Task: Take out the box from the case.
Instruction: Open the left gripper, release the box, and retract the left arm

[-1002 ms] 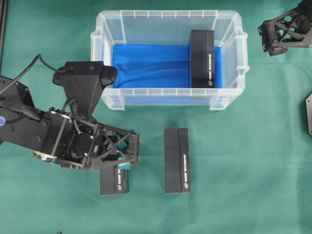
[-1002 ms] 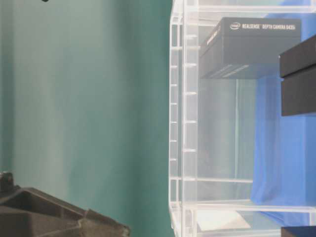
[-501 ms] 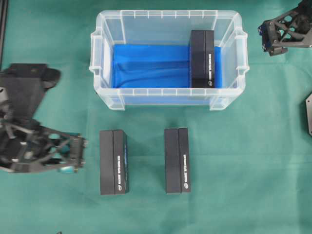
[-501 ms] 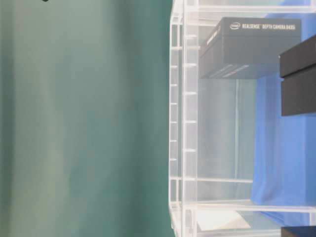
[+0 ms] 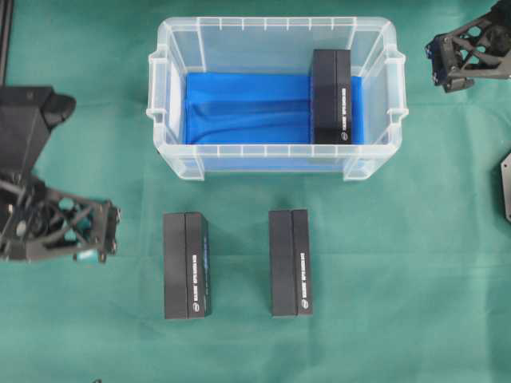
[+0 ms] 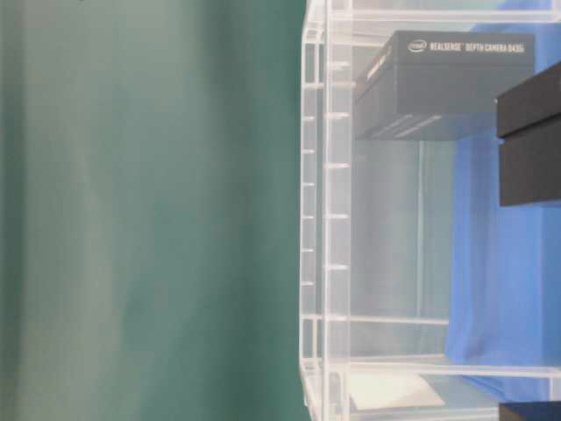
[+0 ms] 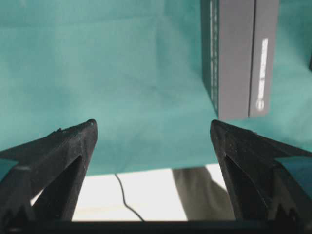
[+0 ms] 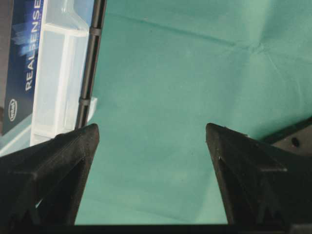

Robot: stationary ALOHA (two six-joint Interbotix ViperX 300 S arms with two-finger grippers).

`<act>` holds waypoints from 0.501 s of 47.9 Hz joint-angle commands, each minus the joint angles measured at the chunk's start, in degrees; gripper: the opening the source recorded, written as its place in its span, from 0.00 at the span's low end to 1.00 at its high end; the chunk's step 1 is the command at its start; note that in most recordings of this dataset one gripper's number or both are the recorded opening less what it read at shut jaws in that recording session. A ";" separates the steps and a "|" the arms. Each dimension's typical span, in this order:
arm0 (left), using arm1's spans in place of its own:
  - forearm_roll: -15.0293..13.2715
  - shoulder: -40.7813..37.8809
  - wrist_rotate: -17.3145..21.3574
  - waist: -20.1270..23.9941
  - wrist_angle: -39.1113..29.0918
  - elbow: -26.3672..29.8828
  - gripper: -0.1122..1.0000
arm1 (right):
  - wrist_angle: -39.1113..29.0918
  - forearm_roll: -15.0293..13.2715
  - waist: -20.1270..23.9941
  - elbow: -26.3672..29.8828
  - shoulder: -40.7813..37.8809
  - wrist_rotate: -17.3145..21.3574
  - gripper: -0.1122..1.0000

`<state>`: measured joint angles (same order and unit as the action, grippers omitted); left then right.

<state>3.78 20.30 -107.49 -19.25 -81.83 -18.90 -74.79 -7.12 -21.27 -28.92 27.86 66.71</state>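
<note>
One black box (image 5: 331,96) upright inside clear case (image 5: 275,155), at right end on blue sheet (image 5: 239,108). Two more boxes (image 5: 186,265) on green counter (image 5: 399,263). Left fingers (image 7: 68,146) and right fingers (image 8: 68,146) spread wide, empty.

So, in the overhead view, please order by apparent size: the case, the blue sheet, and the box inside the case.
1. The case, by far the largest.
2. The blue sheet lining its bottom.
3. The box inside, the smallest; it stands at the right end, on the sheet.
</note>
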 commanded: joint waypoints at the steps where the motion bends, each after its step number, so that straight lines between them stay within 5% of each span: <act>1: 0.18 1.67 1.58 2.11 -0.09 0.09 0.96 | -0.09 0.00 0.09 0.44 0.62 0.09 0.87; 13: -0.09 5.62 9.67 12.66 -0.09 -3.16 0.96 | -0.35 0.18 0.00 0.44 0.62 0.18 0.87; 24: -0.79 8.00 22.41 25.14 -2.11 -4.39 0.96 | -0.88 0.18 0.09 0.44 0.70 0.26 0.87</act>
<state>3.25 27.51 -87.71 2.64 -83.14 -23.99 -75.50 -7.03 -21.27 -28.92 27.95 66.88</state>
